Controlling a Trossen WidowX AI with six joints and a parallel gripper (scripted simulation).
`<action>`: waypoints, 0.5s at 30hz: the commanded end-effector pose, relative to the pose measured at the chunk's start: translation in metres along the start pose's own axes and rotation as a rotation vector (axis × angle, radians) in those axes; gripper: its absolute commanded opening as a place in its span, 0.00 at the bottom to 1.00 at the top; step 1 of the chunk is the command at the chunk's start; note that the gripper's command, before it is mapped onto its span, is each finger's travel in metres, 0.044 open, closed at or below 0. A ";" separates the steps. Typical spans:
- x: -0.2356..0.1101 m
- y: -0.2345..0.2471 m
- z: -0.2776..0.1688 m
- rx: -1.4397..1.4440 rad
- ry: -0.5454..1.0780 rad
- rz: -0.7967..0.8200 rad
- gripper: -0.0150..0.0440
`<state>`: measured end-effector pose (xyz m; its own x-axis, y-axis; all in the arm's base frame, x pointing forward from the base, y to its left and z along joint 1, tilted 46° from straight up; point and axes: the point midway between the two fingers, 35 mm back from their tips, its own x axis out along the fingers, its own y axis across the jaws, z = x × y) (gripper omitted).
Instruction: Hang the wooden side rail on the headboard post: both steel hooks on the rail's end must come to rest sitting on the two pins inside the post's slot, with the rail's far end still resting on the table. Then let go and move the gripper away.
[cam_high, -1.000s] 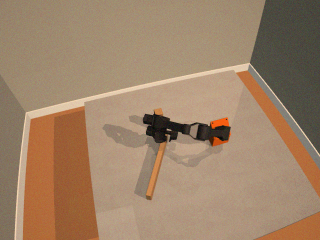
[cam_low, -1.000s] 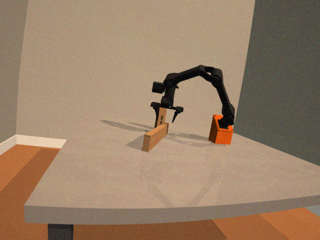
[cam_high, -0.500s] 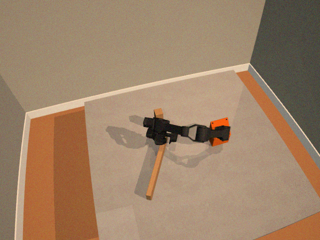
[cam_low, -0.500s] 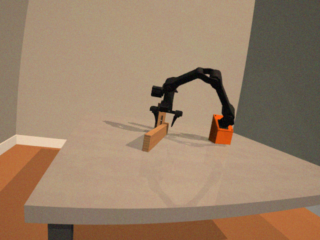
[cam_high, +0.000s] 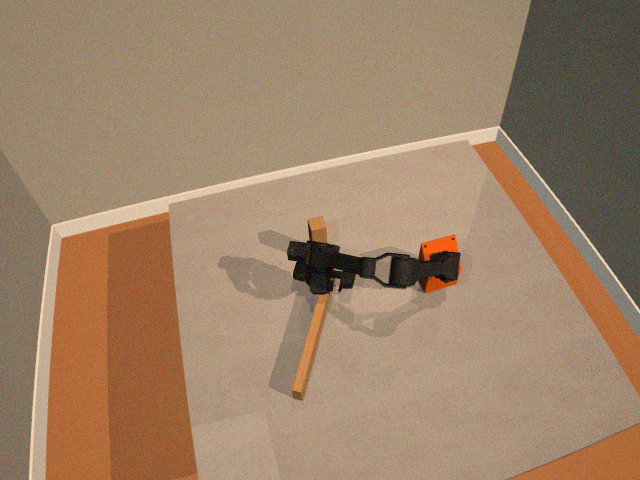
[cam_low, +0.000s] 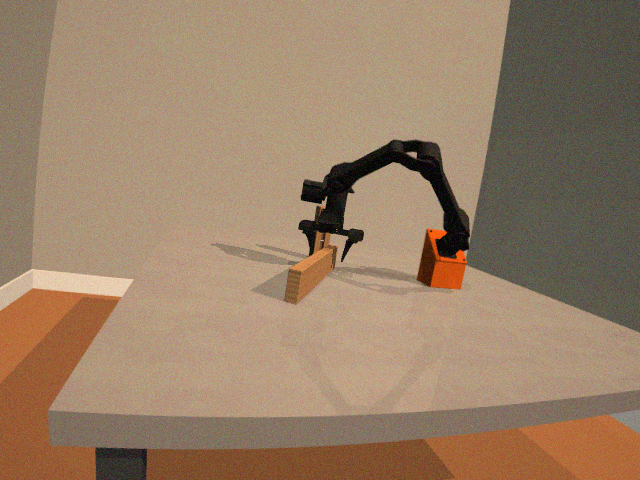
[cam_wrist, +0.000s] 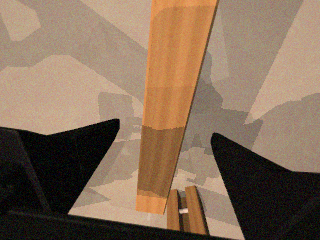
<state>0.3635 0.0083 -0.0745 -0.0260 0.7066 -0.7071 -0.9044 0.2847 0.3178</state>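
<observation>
The wooden side rail (cam_high: 310, 346) (cam_low: 309, 273) (cam_wrist: 175, 90) lies flat on the grey table (cam_high: 465, 335) (cam_low: 248, 361). One end of it points at the headboard post (cam_high: 316, 227) (cam_low: 318, 211) (cam_wrist: 192, 212), a short upright wooden piece. In the wrist view a small pale pin (cam_wrist: 184, 211) shows in the post's slot, just past the rail's end. I cannot make out the steel hooks. My gripper (cam_high: 330, 284) (cam_low: 330, 246) (cam_wrist: 165, 130) is open and points down. Its fingers straddle the rail's post end, one on each side, without touching it.
The arm's orange base block (cam_high: 436, 248) (cam_low: 442, 266) stands on the table to the right of the post. An orange-brown floor (cam_high: 82, 335) lies beyond the table's left edge, and walls stand behind.
</observation>
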 end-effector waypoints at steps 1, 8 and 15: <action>0.008 0.003 -0.001 0.009 -0.005 0.007 1.00; 0.017 0.004 -0.001 0.009 -0.006 0.008 1.00; 0.017 0.004 -0.001 0.009 -0.006 0.008 0.73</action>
<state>0.3605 0.0197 -0.0850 -0.0305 0.7088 -0.7048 -0.9033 0.2823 0.3230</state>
